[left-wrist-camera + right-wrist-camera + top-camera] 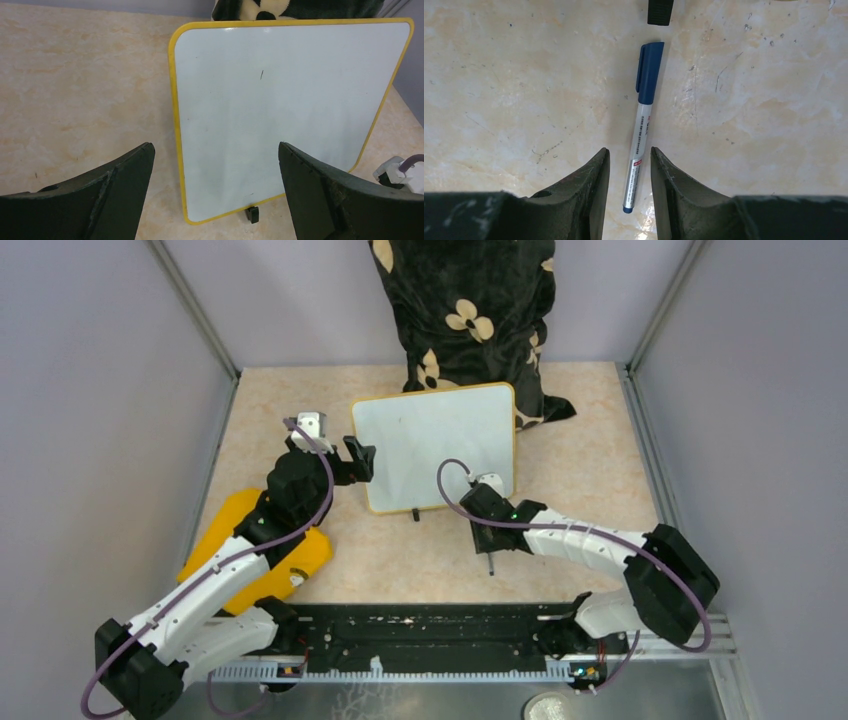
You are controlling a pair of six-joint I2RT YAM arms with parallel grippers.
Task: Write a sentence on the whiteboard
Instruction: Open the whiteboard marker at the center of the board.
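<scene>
Dark fingers of the right gripper (pixel 629 150) are standing partly open at the bottom of the right wrist view, not clamping the blue-capped marker (pixel 640 125) that is lying on the table (pixel 749 125) between them. In the top view the whiteboard (pixel 435 445) is sitting in the upper middle. At its left edge the left gripper (pixel 215 147) is gaping wide. Behind it a flowered cloth (pixel 465 310) is standing.
</scene>
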